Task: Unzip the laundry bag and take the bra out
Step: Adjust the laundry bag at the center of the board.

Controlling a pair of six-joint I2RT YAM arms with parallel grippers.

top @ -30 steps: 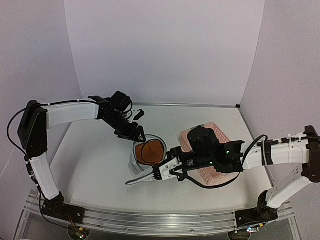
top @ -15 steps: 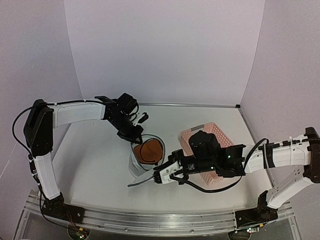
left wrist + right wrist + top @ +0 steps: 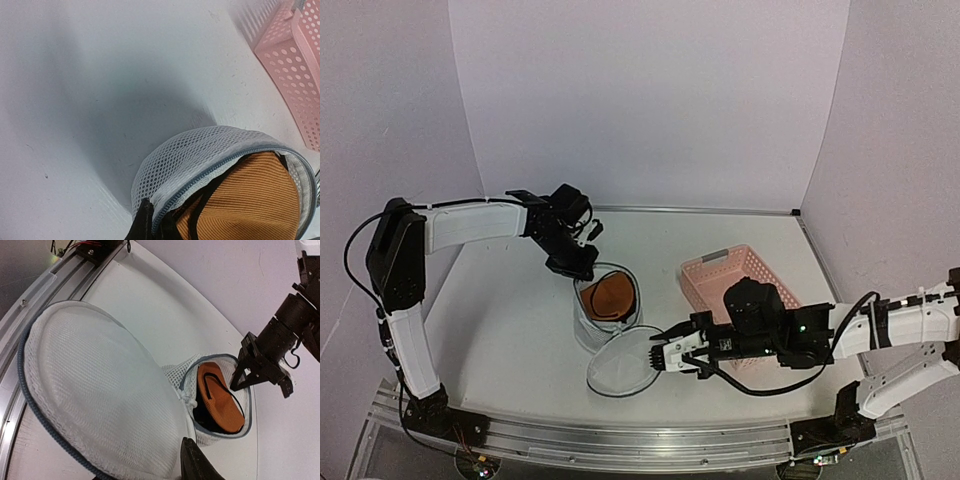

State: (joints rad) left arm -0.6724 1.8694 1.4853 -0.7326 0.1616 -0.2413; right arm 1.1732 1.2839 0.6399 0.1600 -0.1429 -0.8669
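The laundry bag (image 3: 592, 332) stands unzipped at the table's middle, and its round mesh lid (image 3: 620, 368) is tilted up off the table in front of it, still joined at one side. Inside shows the bra (image 3: 611, 294), a ribbed orange cup with a dark strap (image 3: 255, 197) (image 3: 220, 402). My left gripper (image 3: 582, 268) is shut on the bag's far zipper rim (image 3: 200, 172); its dark fingertips (image 3: 144, 224) pinch the mesh. My right gripper (image 3: 660, 357) sits at the lid's right edge, its jaws slightly apart. Only one dark finger (image 3: 196, 461) shows in the right wrist view, beside the lid (image 3: 95, 390).
A pink perforated basket (image 3: 718, 266) stands right of the bag, partly under the right arm, and shows at the upper right of the left wrist view (image 3: 300, 60). The metal rail at the table's near edge (image 3: 30, 300) runs close to the lid.
The left gripper has shut on the bag's rim. The right gripper carried the lid down and toward the near edge; the lid is still up off the table and its jaws have parted.
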